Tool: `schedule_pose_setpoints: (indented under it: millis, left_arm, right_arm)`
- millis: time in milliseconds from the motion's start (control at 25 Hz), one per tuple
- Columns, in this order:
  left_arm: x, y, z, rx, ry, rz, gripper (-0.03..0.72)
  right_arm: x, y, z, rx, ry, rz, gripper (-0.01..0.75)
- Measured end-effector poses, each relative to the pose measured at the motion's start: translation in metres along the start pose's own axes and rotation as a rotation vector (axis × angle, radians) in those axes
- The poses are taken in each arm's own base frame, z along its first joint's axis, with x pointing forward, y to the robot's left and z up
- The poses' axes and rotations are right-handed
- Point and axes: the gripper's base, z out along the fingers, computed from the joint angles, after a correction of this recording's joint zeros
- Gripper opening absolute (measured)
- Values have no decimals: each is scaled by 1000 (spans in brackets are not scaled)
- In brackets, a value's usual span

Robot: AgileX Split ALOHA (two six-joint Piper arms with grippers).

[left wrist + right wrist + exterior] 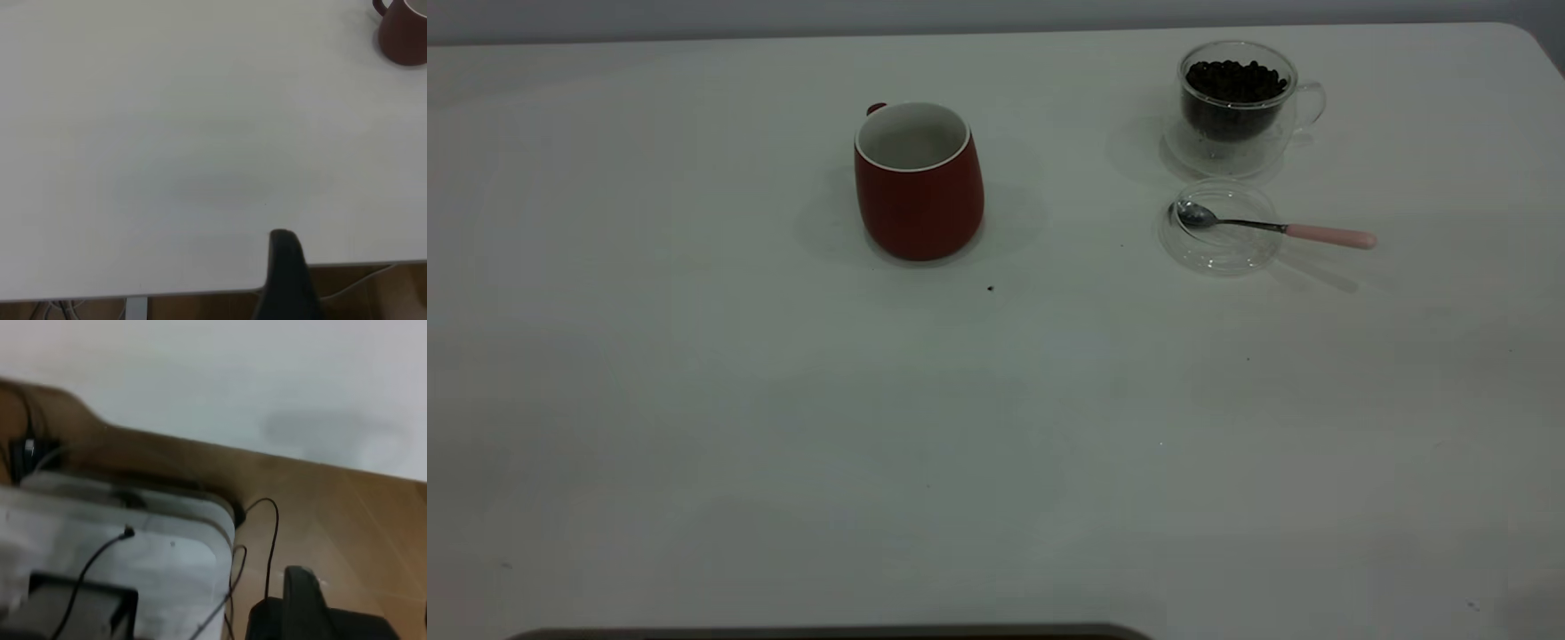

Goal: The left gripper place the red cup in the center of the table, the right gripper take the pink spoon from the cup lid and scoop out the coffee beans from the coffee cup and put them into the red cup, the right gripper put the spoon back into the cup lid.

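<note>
The red cup (919, 182) stands upright and empty near the middle of the table (694, 400), toward the far side. It also shows in the left wrist view (403, 33), far from my left gripper (353, 263). The coffee cup (1232, 133) holds a heap of coffee beans (1236, 82) at the far right. In front of it, the pink spoon (1280, 228) lies with its bowl in the cup lid (1218, 258) and its handle pointing right. My left gripper is open and empty over the table's edge. My right gripper (363, 593) is open and empty off the table, above the floor. Neither shows in the exterior view.
A dark speck lies on the table in front of the red cup. The right wrist view shows the table edge (200, 443), a brown floor, black cables (270, 533) and a grey-white base (120, 547).
</note>
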Motion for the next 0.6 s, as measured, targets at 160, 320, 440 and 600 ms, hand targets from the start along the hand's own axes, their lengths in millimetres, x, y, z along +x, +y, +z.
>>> schedule_pose_setpoints:
  millis: [160,320,440,600]
  left_arm:
    - [0,0,0,0,0,0,587]
    - [0,0,0,0,0,0,587]
    - [0,0,0,0,0,0,587]
    - [0,0,0,0,0,0,587]
  right_arm:
    - [17,-7,7,83,-101,45,457]
    - [28,-9,6,108,-154,62,456]
    - [32,-9,1,108,-199,62,456]
    - [40,-8,-6,109,-273,59,456]
